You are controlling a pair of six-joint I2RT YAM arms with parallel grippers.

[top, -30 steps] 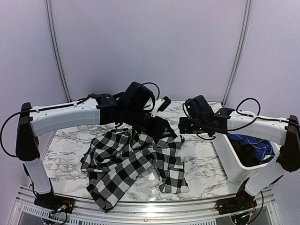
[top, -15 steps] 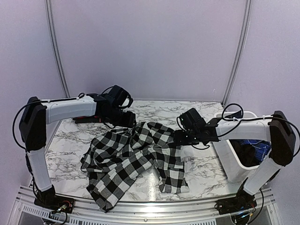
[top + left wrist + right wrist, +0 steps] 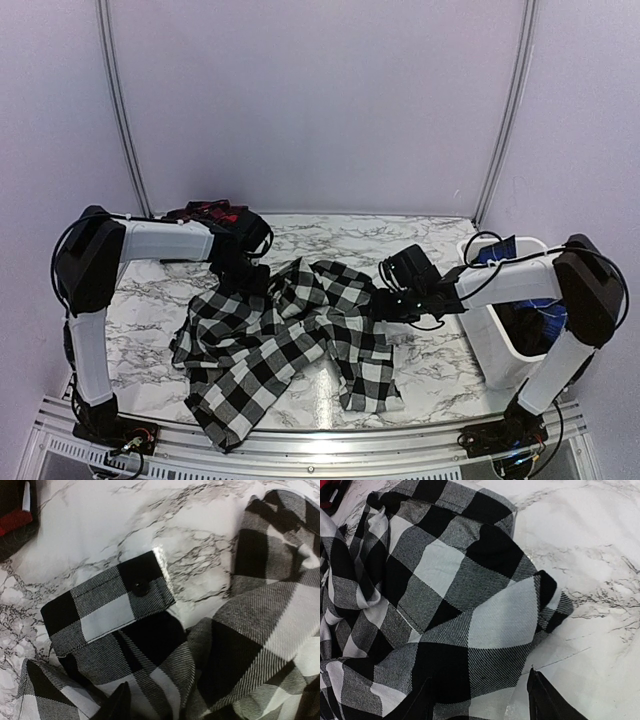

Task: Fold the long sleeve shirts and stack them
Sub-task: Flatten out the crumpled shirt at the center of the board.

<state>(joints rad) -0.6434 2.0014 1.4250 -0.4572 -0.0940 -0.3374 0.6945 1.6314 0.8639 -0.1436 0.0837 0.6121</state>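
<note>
The black-and-white checked long sleeve shirt (image 3: 290, 340) lies crumpled in the middle of the marble table. Its buttoned cuff (image 3: 112, 605) lies flat in the left wrist view. My left gripper (image 3: 247, 277) is low on the shirt's back-left part. One finger (image 3: 119, 705) presses on the cloth, the jaws stand apart, and fabric is bunched between them. My right gripper (image 3: 388, 302) is open, low over the shirt's right edge (image 3: 485, 615); its fingers (image 3: 545, 702) straddle cloth and bare table. The red-and-black shirt (image 3: 205, 212) lies at the back left.
A white bin (image 3: 492, 345) holding blue and dark clothes stands at the table's right side, close behind my right arm. A corner of the red-and-black shirt (image 3: 15, 522) shows at the upper left of the left wrist view. Bare marble (image 3: 590, 555) lies right of the shirt.
Both arms have come down from above the table. The left gripper swung left and down onto the shirt's back-left part. The right gripper dropped to the shirt's right edge.
</note>
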